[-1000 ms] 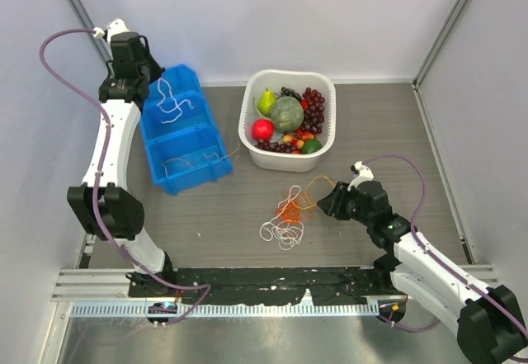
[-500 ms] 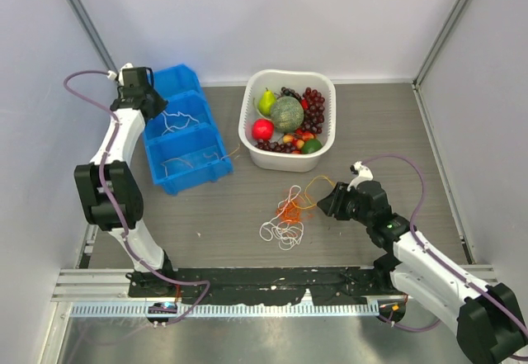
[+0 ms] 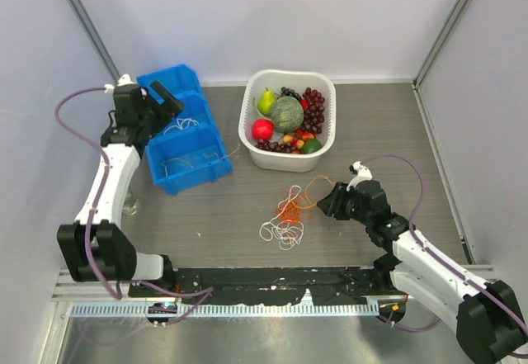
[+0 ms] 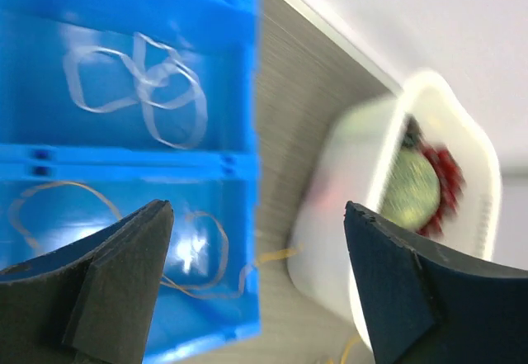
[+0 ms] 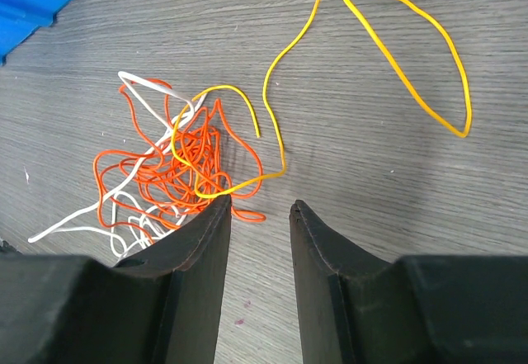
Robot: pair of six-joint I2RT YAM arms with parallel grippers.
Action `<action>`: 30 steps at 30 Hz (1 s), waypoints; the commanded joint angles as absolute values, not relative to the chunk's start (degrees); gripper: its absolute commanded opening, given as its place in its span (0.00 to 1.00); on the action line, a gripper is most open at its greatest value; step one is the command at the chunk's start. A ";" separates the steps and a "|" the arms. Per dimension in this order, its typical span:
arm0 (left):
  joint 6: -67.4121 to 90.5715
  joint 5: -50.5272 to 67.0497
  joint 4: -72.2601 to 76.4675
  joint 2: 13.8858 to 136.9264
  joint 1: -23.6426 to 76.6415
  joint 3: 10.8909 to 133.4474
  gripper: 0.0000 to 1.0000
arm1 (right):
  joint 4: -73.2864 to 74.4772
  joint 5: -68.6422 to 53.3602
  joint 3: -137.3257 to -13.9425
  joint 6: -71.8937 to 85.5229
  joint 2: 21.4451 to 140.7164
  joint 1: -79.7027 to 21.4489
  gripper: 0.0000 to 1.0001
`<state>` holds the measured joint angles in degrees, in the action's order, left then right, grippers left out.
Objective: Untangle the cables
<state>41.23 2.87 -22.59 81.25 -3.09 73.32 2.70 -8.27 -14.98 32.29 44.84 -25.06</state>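
Cables tangle partly hidden behind right fingers, slightly parted, empty; left fingers wide, empty.

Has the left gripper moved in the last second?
Yes. The left gripper shifted rightward, from the blue plastic bin's far-left corner to above its inside.

Two arms in white shell with black joints: left arm, right arm. Bulky black blocks at the elbows, smaller black housings at the wrists. Along the left arm, a thin purple hose looping free of the shell; over the right, a second purple hose in a wide arc. On the left gripper, matte black fingers, thick, wedge-shaped, with bevelled edges. On the right gripper, the same black, wedge-shaped and bevelled.
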 commanded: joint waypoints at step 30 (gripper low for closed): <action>21.79 13.36 -17.32 83.85 51.86 49.58 0.63 | 1.21 -6.79 -20.12 31.90 41.49 -33.83 0.50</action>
<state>21.65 11.49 -19.77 84.38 51.57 51.64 1.56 -9.54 -15.27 31.64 43.27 -29.23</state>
